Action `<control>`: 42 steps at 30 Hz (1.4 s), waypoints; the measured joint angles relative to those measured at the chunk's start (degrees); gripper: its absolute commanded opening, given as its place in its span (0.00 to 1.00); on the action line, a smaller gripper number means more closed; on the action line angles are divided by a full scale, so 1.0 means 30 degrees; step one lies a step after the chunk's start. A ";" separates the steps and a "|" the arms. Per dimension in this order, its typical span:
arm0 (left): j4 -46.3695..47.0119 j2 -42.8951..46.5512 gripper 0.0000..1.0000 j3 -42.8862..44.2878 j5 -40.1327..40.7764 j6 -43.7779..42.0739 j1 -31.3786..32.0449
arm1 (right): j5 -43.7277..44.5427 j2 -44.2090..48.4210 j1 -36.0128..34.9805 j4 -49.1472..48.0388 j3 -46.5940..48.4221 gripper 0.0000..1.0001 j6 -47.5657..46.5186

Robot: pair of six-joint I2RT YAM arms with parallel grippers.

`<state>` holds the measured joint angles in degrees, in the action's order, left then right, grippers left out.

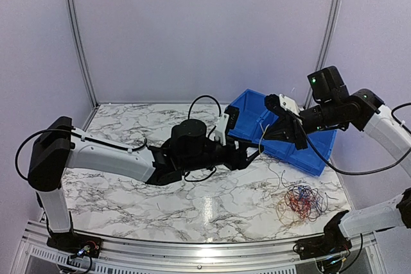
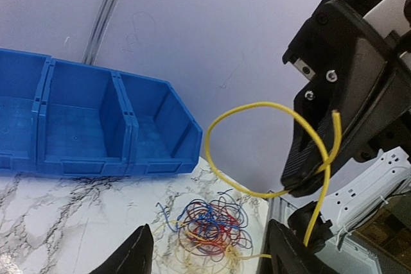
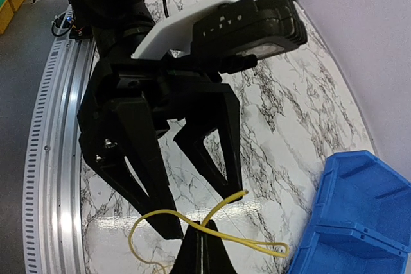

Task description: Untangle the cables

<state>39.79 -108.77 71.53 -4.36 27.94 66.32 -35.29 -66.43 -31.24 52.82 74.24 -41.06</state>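
Right jaws clenched on yellow wire (image 2: 257, 105), mid-air; its loop lies crosswise just ahead of my left jaws, released. Other cables (image 1: 302, 200) bunched on bench (image 1: 192, 210) by near right corner, well below.

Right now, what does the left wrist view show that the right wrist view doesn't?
Only the left wrist: the tangled cables lying on the marble table. Both: the metal rail along the table's edge, the yellow wire pinched in the shut right end effector, the open left end effector, and the blue bin.
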 measured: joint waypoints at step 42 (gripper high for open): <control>0.1683 -0.1596 0.00 0.0474 -0.0619 0.0780 0.0270 | 0.4495 0.1027 -0.0109 -0.1311 -0.3381 0.00 -0.1603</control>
<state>44.84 -113.56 72.95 -6.22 30.28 67.13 -21.80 -63.35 -31.57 48.88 64.10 -45.87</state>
